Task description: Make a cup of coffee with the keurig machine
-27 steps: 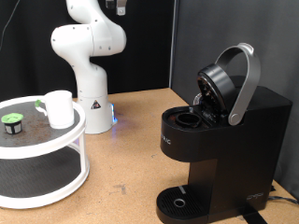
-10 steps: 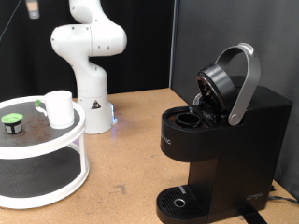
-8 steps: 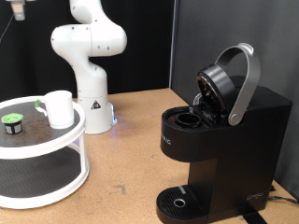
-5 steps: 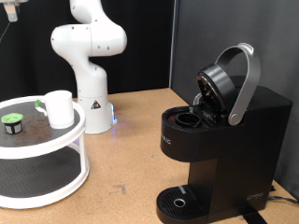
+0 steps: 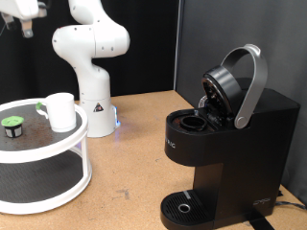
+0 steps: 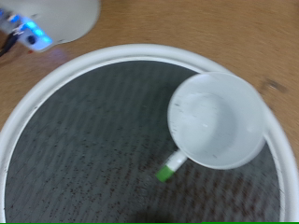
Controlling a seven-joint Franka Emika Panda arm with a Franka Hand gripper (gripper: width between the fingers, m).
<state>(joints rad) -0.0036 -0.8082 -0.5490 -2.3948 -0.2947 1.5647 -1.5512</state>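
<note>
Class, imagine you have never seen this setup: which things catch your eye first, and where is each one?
The black keurig machine fills the exterior view's right, its silver-handled lid raised. At that view's left, the white cup stands on a round white two-tier stand beside a small green-topped pod. The claw hangs at the top left corner, above the stand.

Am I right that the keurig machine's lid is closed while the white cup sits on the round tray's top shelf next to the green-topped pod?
Not quite. The exterior view shows the keurig machine with its lid raised, pod chamber exposed. The rest holds: the cup sits on the round tray's top shelf, with the green-topped pod nearby.
</note>
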